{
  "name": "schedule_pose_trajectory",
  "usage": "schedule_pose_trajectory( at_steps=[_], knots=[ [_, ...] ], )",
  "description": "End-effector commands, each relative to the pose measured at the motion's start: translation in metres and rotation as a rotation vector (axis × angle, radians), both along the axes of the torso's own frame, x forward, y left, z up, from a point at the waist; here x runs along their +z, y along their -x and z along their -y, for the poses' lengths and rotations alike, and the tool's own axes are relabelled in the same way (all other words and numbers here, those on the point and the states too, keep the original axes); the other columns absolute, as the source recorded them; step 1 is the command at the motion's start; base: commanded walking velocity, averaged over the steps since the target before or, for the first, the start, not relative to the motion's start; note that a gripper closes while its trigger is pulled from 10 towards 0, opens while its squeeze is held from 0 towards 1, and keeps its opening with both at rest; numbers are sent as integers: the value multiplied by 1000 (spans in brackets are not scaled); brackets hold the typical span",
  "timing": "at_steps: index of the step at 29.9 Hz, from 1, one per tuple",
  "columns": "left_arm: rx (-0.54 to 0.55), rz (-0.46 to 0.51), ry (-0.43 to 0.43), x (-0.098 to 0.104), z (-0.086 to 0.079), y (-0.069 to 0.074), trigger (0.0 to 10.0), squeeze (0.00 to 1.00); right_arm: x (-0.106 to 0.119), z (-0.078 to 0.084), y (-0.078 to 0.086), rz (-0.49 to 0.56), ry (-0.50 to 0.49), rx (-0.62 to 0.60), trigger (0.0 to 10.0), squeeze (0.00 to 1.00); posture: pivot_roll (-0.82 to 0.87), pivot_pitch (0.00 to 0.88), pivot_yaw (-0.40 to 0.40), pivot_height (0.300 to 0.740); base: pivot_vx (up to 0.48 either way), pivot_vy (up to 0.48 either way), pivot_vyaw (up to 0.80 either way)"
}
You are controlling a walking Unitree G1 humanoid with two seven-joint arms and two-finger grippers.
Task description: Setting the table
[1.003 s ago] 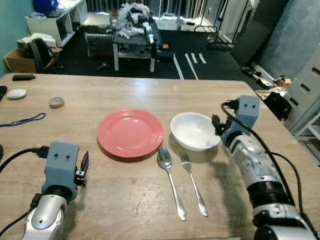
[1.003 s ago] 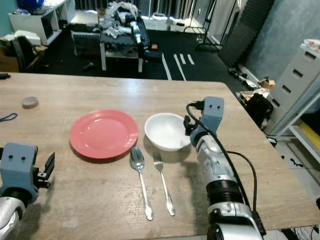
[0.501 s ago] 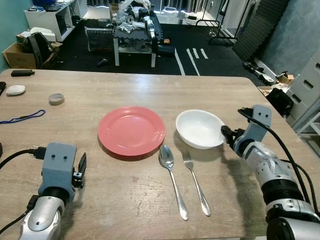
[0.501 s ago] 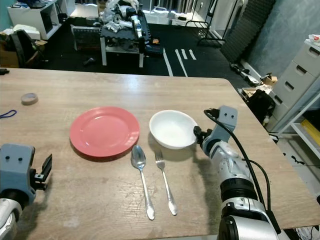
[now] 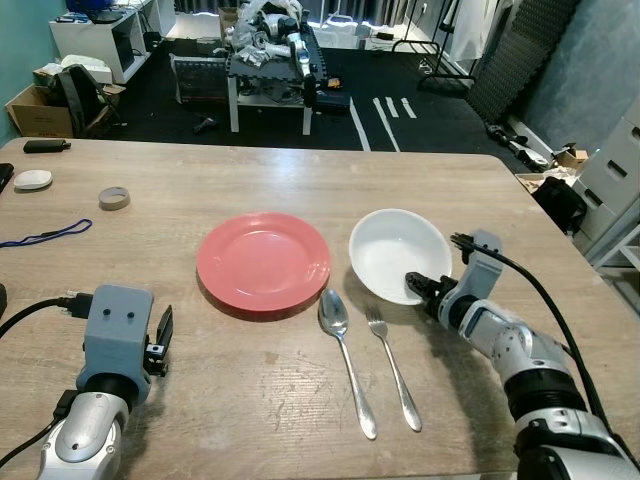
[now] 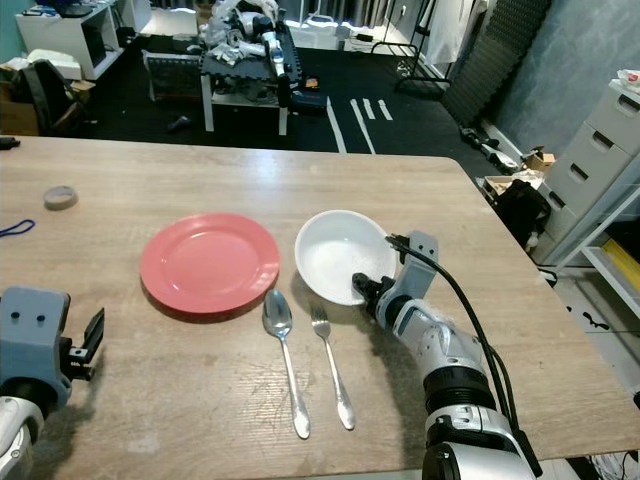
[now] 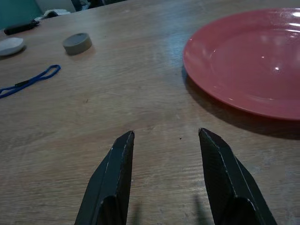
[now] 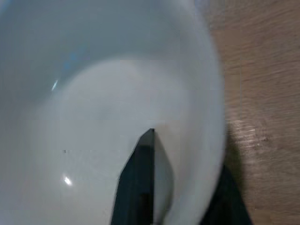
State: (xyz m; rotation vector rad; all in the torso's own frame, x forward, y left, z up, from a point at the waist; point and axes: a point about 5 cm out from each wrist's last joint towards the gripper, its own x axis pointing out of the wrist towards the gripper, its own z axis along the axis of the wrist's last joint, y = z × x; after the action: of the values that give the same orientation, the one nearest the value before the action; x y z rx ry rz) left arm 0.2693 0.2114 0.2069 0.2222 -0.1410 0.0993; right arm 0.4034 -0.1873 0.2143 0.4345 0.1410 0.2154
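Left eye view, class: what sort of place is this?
Probably a lab or workshop dressed as a dining area: a wooden table set with a red plate, beyond it a dark floor and a cluttered bench.

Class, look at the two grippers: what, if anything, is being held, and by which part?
The right gripper holds the white bowl by its near rim, one finger inside and one outside. The left gripper is open, holding nothing.

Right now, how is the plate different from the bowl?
The plate is red and flat; the bowl is white and deep. The plate lies free, while the right gripper pinches the bowl's near rim, one finger inside it. The spoon starts by the plate's edge, the fork by the bowl's. Both are round, empty and on the table.
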Motion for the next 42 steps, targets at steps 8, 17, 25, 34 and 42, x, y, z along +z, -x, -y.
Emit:
schedule_pose_trajectory(
  at_steps=[8, 17, 25, 34, 42],
  knots=[
    [-588, -78, -133, 28, 17, 26, 10000, 0, -5, 2, 6, 13, -84, 2, 0, 0, 141, 226, 21, 740, 0, 0, 0],
    [-708, -166, -226, 41, -2, 43, 10000, 0, -3, -1, 7, 28, -97, 11, 0, 0, 144, 229, 25, 740, 0, 0, 0],
    [-692, -219, -228, 36, -12, 50, 10000, 0, -4, -3, 9, 26, -109, 27, 0, 0, 147, 234, 18, 740, 0, 0, 0],
    [-682, -144, -202, 52, -9, 44, 10000, 0, 19, -1, 11, 139, -145, 19, 0, 0, 146, 231, 15, 740, 0, 0, 0],
    [-750, -80, -198, 67, 6, 46, 10000, 0, 82, 14, 45, 486, -191, -63, 10000, 0, 142, 221, 19, 740, 0, 0, 0]
  ],
)
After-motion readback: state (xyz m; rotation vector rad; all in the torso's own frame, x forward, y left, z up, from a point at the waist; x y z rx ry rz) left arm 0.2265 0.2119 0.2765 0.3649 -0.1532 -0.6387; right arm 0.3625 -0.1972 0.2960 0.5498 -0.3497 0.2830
